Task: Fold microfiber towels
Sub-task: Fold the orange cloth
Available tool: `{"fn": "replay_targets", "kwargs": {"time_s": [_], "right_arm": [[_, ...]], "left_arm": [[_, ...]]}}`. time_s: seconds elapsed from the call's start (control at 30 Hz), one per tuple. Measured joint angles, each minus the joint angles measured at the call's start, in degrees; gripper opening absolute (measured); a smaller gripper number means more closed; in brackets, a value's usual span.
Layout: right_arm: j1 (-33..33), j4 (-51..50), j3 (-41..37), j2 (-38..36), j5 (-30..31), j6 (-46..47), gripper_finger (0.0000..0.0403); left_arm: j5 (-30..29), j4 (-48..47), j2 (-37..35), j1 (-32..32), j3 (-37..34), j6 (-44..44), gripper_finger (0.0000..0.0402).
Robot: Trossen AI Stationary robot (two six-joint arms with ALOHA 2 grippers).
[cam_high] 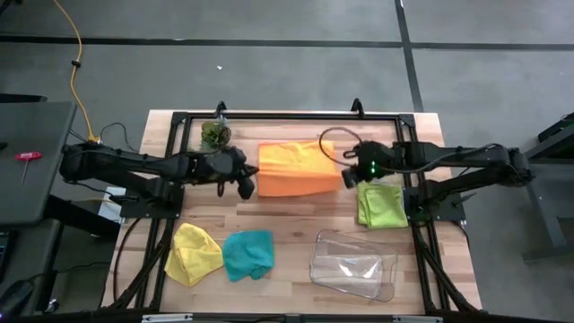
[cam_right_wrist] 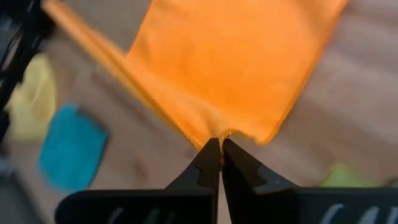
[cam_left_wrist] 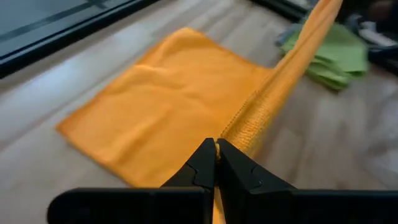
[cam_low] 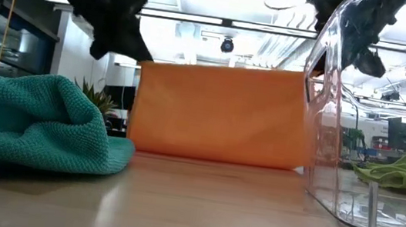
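While the yellow towel [cam_high: 195, 253], the teal towel [cam_high: 247, 254] and a clear tray [cam_high: 353, 265] lie along the near side of the bench [cam_high: 296, 229], the folded lime green towel [cam_high: 380, 205] sits farther back on the right. Beyond, the orange towel [cam_high: 293, 169] hangs stretched between both arms, the left fingers [cam_left_wrist: 216, 163] and the right fingers [cam_right_wrist: 221, 158] each pinched tight on one of its corners. A small plant [cam_high: 215, 135] stands at the far edge.
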Motion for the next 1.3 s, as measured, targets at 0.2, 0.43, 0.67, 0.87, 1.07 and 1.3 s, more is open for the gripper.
{"fn": "replay_targets", "kwargs": {"time_s": [0.2,0.43,0.67,0.87,1.07,1.3], "right_arm": [[-7.8,0.3,0.1,2.0,3.6,-4.8,0.0],[-14.7,1.7,0.1,10.4,4.3,-8.7,0.0],[-19.5,8.8,0.1,20.1,4.1,-10.5,0.0],[-22.3,13.4,0.1,24.5,2.7,-10.6,0.0],[-23.4,14.4,0.1,26.6,2.5,-10.2,0.0],[-23.3,15.4,0.1,26.9,3.4,-8.3,0.0]], "left_arm": [[3.5,1.3,5.6,8.8,0.1,3.4,0.0],[5.5,8.8,13.2,13.9,0.0,8.2,0.0],[3.8,10.7,17.0,17.2,0.0,8.3,0.0],[3.7,10.4,17.1,18.8,0.0,8.2,0.0],[3.9,10.5,17.1,19.3,0.0,7.9,0.0],[3.3,10.5,17.1,19.3,0.0,10.9,0.0005]]}}
